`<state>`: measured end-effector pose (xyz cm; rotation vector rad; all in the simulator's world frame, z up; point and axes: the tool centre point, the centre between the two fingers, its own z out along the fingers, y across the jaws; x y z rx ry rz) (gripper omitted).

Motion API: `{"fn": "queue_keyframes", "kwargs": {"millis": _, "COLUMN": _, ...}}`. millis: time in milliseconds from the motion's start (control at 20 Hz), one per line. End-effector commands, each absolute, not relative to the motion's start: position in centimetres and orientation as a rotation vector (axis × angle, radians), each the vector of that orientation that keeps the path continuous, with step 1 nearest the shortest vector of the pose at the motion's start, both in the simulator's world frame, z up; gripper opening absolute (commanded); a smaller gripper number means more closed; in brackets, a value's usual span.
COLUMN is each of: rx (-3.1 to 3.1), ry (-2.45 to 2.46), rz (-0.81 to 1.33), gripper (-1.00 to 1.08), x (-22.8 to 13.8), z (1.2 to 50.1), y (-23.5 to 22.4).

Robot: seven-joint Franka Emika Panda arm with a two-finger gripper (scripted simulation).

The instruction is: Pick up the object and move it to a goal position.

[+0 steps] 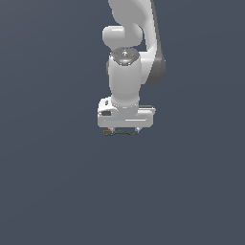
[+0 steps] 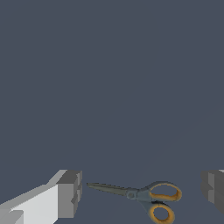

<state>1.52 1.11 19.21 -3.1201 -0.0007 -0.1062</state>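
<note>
You have bare grey floor (image 2: 109, 87) on every side. Only the scissors (image 2: 140, 194) lie between the spread fingers (image 2: 70, 194), clear of both

Flat even render light (no glare), slightly soft

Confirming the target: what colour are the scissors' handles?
Orange, on the scissors with dark grey blades; clearest in the wrist view.

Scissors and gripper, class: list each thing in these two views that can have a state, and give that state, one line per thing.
Scissors: blades closed, lying flat on the surface between the gripper's fingers, not touched by either finger.
Gripper: open, fingers wide apart on either side of the scissors, lowered close to the surface.
</note>
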Motion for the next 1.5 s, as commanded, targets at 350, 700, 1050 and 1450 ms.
{"fn": "queue_keyframes", "kwargs": {"millis": 350, "rx": -3.119, "ry": -0.030, "rz": -0.108, "gripper": 1.00, "x": 1.4, "z": 19.0, "y": 1.0}}
{"fn": "queue_keyframes", "kwargs": {"millis": 700, "rx": -3.123, "ry": -0.156, "rz": -0.101, "gripper": 1.00, "x": 0.8, "z": 17.9, "y": 0.7}}
{"fn": "queue_keyframes", "kwargs": {"millis": 1050, "rx": -3.116, "ry": -0.380, "rz": -0.086, "gripper": 1.00, "x": -0.4, "z": 16.0, "y": 0.1}}
{"fn": "queue_keyframes", "kwargs": {"millis": 1450, "rx": -3.069, "ry": -0.719, "rz": -0.061, "gripper": 1.00, "x": -2.2, "z": 13.2, "y": -0.6}}
